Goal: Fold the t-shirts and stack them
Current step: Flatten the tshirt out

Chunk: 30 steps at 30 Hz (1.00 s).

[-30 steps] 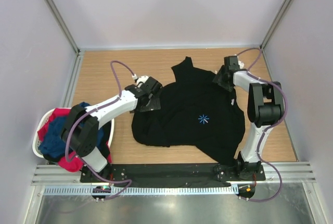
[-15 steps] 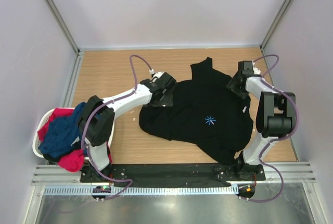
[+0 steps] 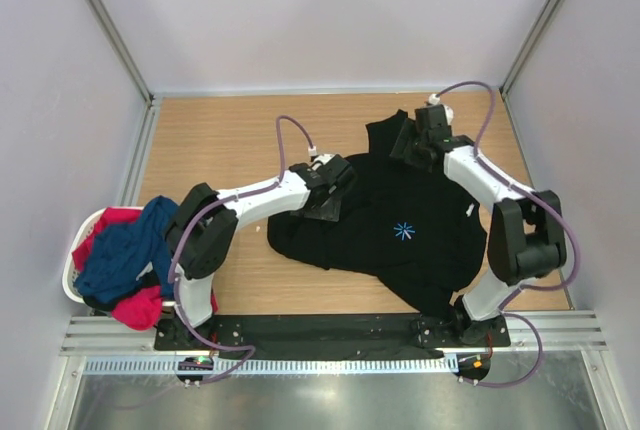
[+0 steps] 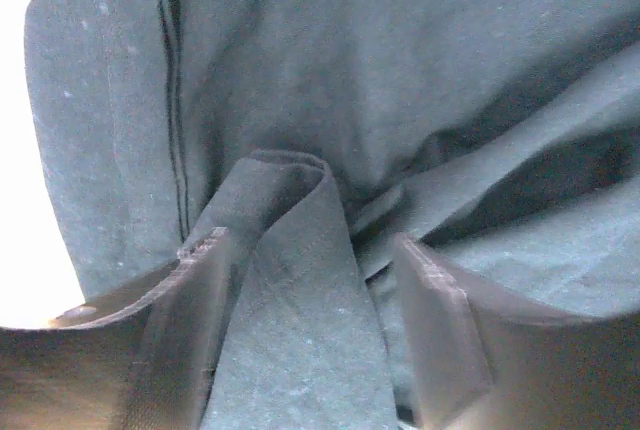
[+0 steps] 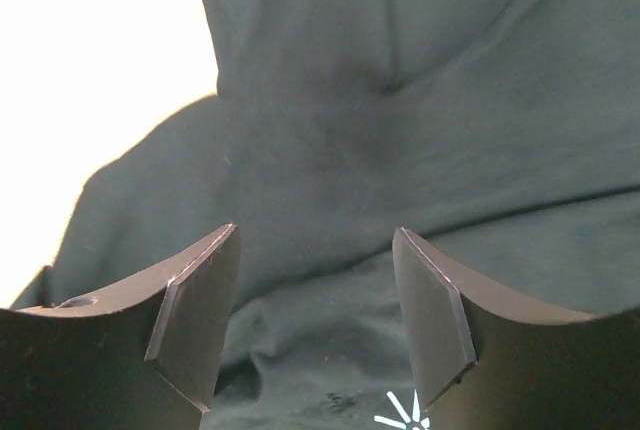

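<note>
Fingertips of the left end effector (image 4: 315, 250) stand apart, one on each side of a raised fold of black cloth. The fold runs up between them and sits closer to the left finger, with a gap on the side of the right finger, so the jaws are open around the cloth and not pinched on it. A stitched seam runs down the fabric just left of the fold. From above, this end effector (image 3: 328, 190) is low over the left part of the black t-shirt (image 3: 400, 200), with its arm reaching in from the near left.

The right end effector (image 5: 315, 240) is also open. Its two fingers are moderately wide apart with nothing between them, and they hang above rumpled black fabric. The shirt's light-blue starburst mark (image 5: 400, 412) shows at the bottom edge of the right wrist view. In the top view, this end effector (image 3: 410, 140) is over the far part of the shirt, beside a narrow piece of cloth that points toward the back wall.

The black t-shirt lies crumpled and unfolded on the wooden bench (image 3: 220, 140), right of centre, with the starburst mark (image 3: 404, 232) face up near its middle. Well apart from it, at the near left edge, stands a white laundry basket (image 3: 72, 268). It holds the navy blue t-shirt (image 3: 120, 250) heaped over the red-pink t-shirt (image 3: 140, 308), and both spill over the rim.
</note>
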Each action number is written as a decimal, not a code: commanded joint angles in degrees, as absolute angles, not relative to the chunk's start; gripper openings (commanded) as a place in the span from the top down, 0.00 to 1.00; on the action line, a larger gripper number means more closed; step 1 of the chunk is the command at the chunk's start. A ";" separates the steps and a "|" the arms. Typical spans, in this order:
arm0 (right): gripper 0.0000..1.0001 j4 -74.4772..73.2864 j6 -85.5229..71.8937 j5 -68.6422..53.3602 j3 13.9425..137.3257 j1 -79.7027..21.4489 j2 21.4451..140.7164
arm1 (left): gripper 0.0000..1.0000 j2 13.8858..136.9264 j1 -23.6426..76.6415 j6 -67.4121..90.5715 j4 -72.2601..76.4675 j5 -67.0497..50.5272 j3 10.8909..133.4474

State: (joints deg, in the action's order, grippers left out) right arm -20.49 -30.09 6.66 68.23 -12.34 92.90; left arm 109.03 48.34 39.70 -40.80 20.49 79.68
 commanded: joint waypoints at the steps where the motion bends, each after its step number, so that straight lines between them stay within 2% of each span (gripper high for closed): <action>1: 0.32 -19.16 -30.67 5.36 69.35 -13.53 97.81 | 0.37 108.72 48.60 39.46 -42.19 20.92 79.19; 3: 0.32 -18.63 -30.76 5.62 69.43 -13.88 99.57 | 0.48 107.94 48.60 40.69 -42.27 20.92 77.88; 4: 0.32 -18.55 -31.02 5.54 69.43 -13.89 100.02 | 0.65 107.58 48.69 41.30 -42.54 21.09 77.52; 7: 0.32 -18.19 -31.38 5.71 69.43 -13.89 101.94 | 0.88 105.39 48.78 44.03 -46.04 21.09 76.73; 13: 0.33 -17.14 -33.04 7.03 68.38 -13.80 104.32 | 0.88 91.96 51.68 53.07 -53.34 23.73 68.83; 20: 0.33 -17.22 -33.75 8.96 66.89 -13.89 104.59 | 0.89 76.32 55.10 65.56 -58.09 19.60 53.65; 24: 0.33 -18.54 -34.19 10.45 67.15 -13.80 104.85 | 0.87 71.73 58.44 70.83 -60.46 17.06 48.35; 26: 0.33 -19.24 -34.45 10.81 67.06 -13.80 104.59 | 0.80 70.32 59.58 73.11 -62.39 16.35 47.90; 27: 0.32 -19.42 -34.19 10.46 67.06 -13.80 103.89 | 0.47 70.05 60.46 72.69 -63.97 16.35 49.73; 29: 0.32 -19.86 -33.93 10.02 67.50 -13.71 103.45 | 0.19 70.14 60.47 72.08 -64.77 17.83 50.96; 30: 0.33 -20.12 -33.84 9.85 67.76 -13.80 103.27 | 0.11 70.40 60.47 70.50 -66.86 19.41 54.63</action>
